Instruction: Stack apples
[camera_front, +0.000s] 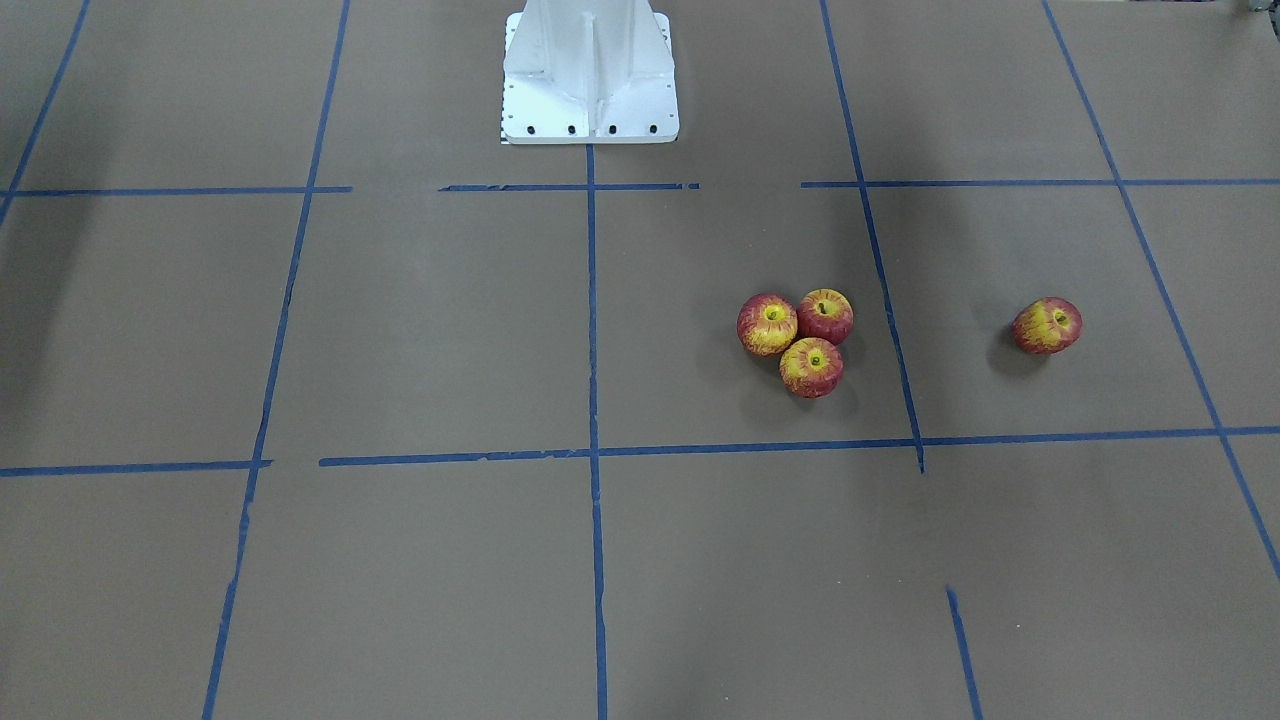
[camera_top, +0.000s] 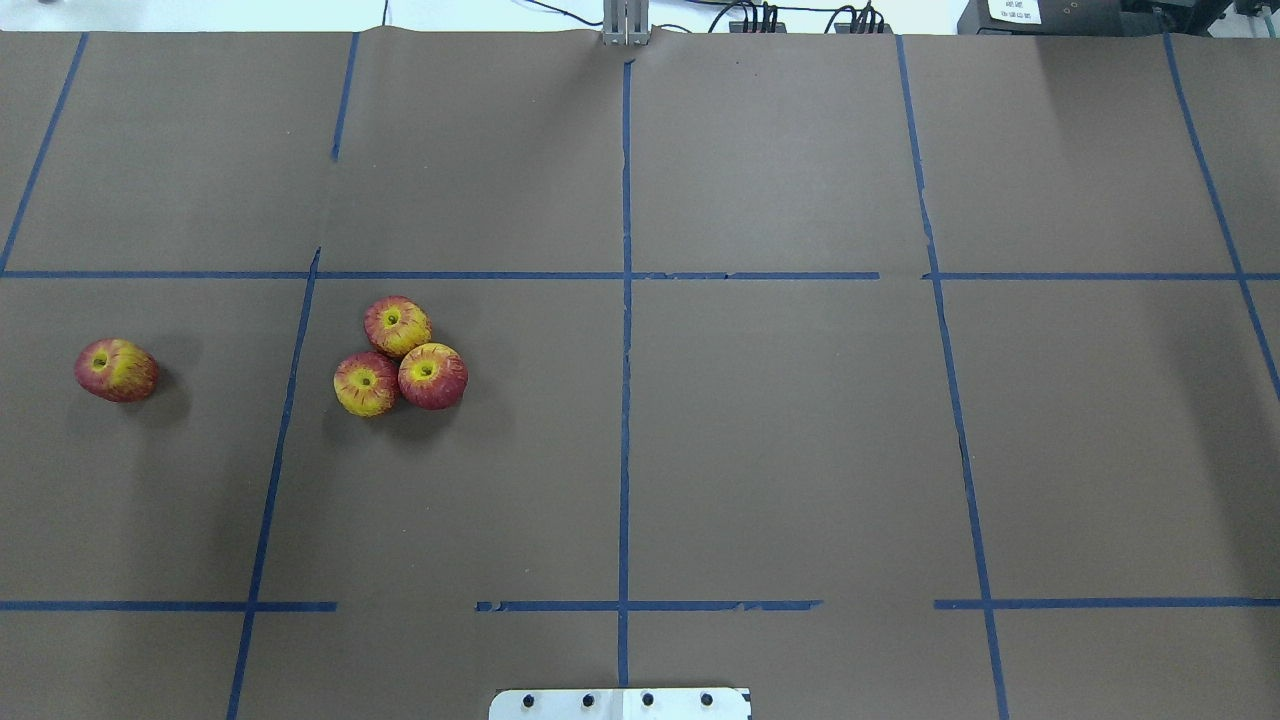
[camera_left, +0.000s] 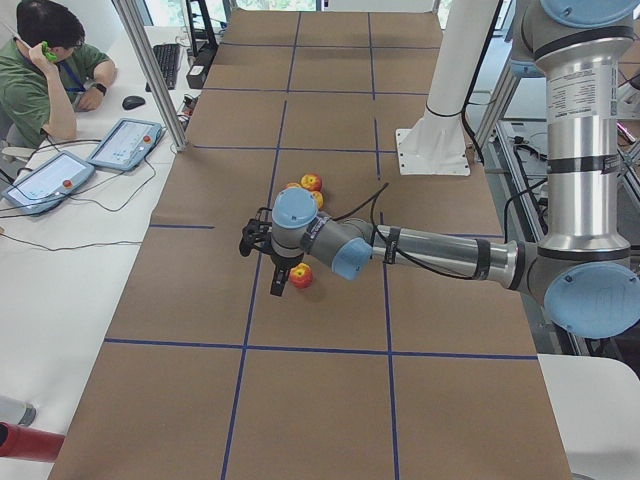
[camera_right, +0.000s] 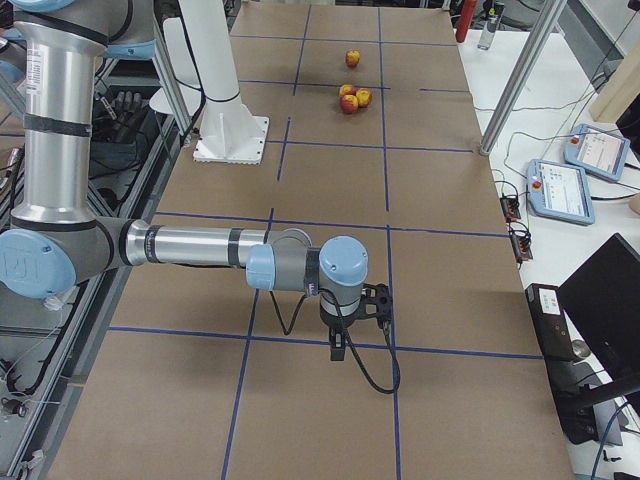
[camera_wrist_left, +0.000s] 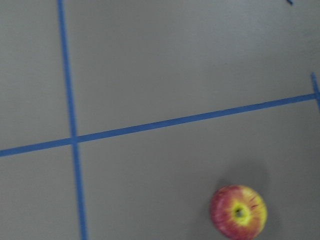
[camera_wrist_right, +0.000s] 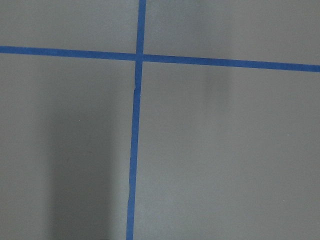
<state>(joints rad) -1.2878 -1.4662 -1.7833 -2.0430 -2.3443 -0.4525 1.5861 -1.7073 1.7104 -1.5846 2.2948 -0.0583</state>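
Three apples (camera_top: 397, 326) are seen clustered on the brown table (camera_top: 780, 450), touching one another in a tight triangle with their stem dimples turned up, in the square just to the robot's left of the centre tape line (camera_top: 625, 400). A fourth apple (camera_top: 116, 370) is set well apart from them, further to the robot's left and across another tape line, tilted so that its dimple faces outward. All four rest on the table surface, and none is carried on another. The left gripper (camera_left: 277, 285) is held well above the table, just beside the fourth apple as seen from the left end. Whether its fingers are spread or pressed together cannot be told. In the left wrist view that apple is caught near the lower right corner. The right gripper (camera_right: 338, 350) is hung over a tape crossing, well apart from the apples, and its state cannot be told either. The white base (camera_front: 590, 75) is bolted at the robot's edge.
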